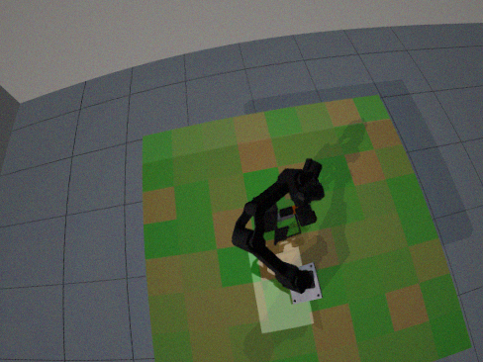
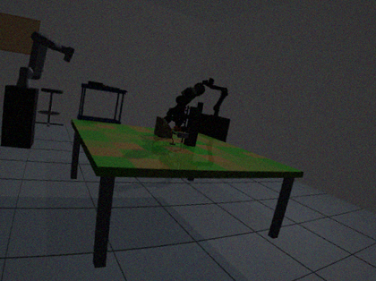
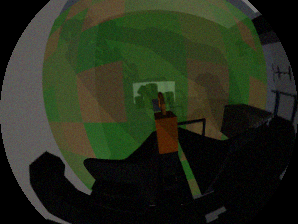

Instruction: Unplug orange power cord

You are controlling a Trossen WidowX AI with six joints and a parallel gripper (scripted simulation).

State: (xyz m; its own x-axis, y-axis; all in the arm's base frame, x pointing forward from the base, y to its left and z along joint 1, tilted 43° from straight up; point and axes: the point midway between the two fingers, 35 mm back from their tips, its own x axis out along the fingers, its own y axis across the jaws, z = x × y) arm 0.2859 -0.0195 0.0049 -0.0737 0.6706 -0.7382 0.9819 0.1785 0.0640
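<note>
— Pinching the orange plug (image 3: 165,131) is how the gripper (image 3: 166,163) stands; its dark fingers close narrowly on the plug's body in the wrist view, and the plug points toward twelve o'clock.

— And where is that from above?

— In the top view the gripper (image 1: 297,210) sits near the middle of the checkered table (image 1: 198,277); a small speck of orange (image 1: 294,210) shows between the black parts; the arm (image 1: 262,218) folds back toward six o'clock to its grey base plate (image 1: 309,292).

— The power strip?

— A dark block (image 1: 286,214) lies just beside the plug, at three o'clock of it; I cannot tell whether the prongs touch it; a thin cord (image 3: 186,169) runs from the plug toward five o'clock in the wrist view.

— Further out?

— A pale patch (image 3: 153,92) lies on the table at twelve o'clock of the plug; in the exterior view a shelf frame (image 2: 101,102) and a second arm (image 2: 41,58) stand behind the table, at ten o'clock.
</note>
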